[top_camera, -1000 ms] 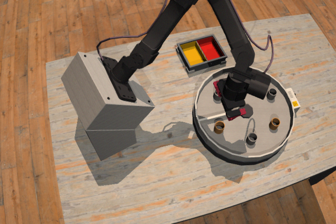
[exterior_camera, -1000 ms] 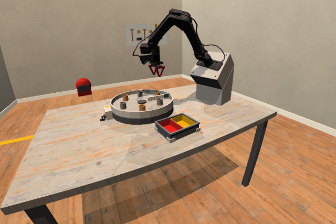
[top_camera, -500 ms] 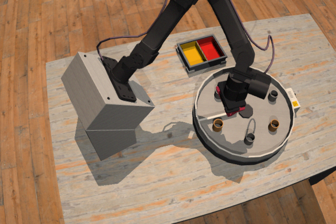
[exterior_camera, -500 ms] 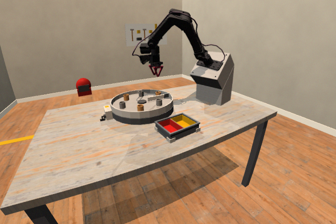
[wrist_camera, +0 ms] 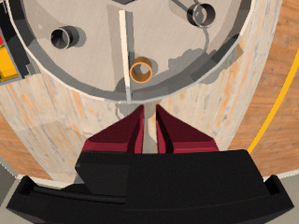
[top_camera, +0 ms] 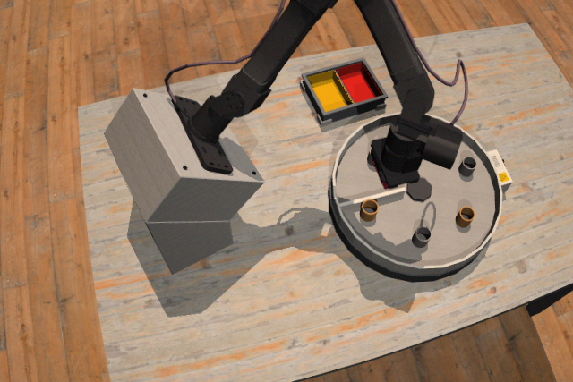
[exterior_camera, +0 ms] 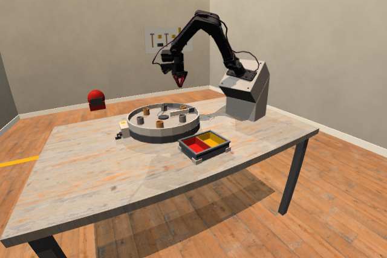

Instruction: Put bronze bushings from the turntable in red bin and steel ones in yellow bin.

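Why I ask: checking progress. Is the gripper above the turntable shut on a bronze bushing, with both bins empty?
No. The gripper is shut on nothing, as the wrist view shows; it does hang above the turntable, and the red bin and yellow bin are empty.

The top view looks steeply down from above; the exterior stands far off, apparently opposite the arm; the wrist camera points downward. All share the turntable (top_camera: 494, 224) (exterior_camera: 187, 124) (wrist_camera: 246, 25).
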You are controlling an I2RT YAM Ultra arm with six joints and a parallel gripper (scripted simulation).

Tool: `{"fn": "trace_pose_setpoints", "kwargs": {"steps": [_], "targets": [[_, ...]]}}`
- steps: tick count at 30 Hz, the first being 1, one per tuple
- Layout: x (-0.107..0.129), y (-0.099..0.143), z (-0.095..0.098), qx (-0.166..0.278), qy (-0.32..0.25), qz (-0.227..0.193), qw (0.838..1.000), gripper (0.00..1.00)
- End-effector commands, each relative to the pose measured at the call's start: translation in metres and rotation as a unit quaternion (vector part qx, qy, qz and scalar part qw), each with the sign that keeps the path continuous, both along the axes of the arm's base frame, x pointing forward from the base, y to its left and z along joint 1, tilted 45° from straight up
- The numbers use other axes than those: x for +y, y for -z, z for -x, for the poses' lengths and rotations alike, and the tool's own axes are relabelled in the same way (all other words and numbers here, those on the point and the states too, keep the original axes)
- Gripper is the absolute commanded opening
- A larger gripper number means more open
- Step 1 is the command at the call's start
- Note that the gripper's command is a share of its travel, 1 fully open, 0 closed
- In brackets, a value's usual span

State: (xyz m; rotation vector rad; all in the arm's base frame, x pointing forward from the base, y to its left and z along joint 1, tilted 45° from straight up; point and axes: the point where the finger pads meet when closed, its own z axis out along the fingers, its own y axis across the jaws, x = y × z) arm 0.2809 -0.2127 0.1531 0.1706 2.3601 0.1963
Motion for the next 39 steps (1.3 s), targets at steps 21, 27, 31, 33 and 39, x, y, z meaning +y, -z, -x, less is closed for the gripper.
{"fn": "trace_pose_setpoints", "kwargs": {"steps": [21, 27, 31, 33, 39], "targets": [[-0.0025, -0.0105, 0.0024, -0.015, 0.007, 0.008, 1.0, 0.17], [-0.0025, -0.0105, 0.0024, -0.015, 0.007, 0.008, 1.0, 0.17], [-0.0025, -0.0105, 0.0024, -0.015, 0.007, 0.008, 1.0, 0.17], [-0.0025, -0.0105, 0.0024, -0.015, 0.007, 0.008, 1.0, 0.17], [-0.0025, -0.0105, 0.0024, -0.015, 0.007, 0.008, 1.0, 0.17]]}}
